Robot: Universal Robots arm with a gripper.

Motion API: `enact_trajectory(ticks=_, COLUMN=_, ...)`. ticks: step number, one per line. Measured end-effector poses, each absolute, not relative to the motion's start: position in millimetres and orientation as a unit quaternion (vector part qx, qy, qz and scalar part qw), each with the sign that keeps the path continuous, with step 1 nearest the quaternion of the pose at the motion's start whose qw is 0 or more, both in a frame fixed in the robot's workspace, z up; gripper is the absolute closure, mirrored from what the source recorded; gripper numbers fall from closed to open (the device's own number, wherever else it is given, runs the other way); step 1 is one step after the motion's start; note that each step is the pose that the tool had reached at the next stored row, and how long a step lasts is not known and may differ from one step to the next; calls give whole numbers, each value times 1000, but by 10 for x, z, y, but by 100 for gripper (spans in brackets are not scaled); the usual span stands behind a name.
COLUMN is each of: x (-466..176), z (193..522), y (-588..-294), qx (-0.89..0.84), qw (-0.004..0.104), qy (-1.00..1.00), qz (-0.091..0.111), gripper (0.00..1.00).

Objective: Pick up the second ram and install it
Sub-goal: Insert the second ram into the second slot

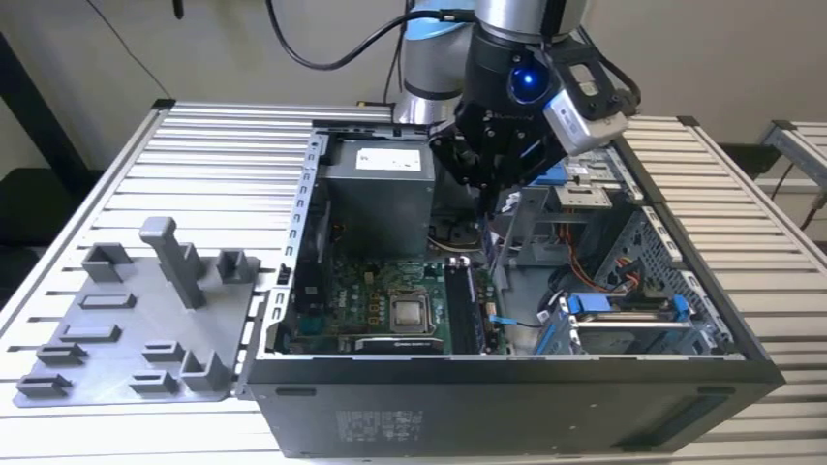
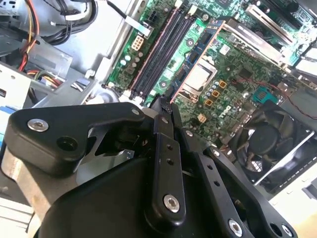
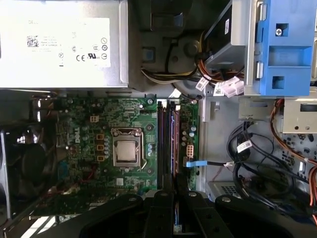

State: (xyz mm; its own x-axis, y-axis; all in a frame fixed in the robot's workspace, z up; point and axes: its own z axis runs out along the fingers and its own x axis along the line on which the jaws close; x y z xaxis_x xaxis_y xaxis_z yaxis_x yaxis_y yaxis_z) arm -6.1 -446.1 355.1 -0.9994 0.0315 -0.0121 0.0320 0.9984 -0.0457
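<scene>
The second ram (image 2: 194,67), a thin long memory stick seen edge-on, is pinched in the narrowed black claw (image 2: 166,106). Beneath the claw lie dark motherboard slots (image 3: 166,144), inside the open grey computer case (image 1: 517,387) on the slatted metal counter (image 1: 194,145).

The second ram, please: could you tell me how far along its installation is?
Done: the gripper is inside the open case, poised directly over the memory slots beside the processor socket. In hand: lining up with those slots. Left: the pictures do not settle whether the second ram is held or already seated, so seating cannot be confirmed.
</scene>
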Motion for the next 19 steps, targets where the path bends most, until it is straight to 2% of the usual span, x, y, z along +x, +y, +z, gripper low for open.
enact_trajectory(ticks=19, x=-61, z=3328, y=-4460, qx=16, qw=6, qy=999, qz=-31, gripper=86)
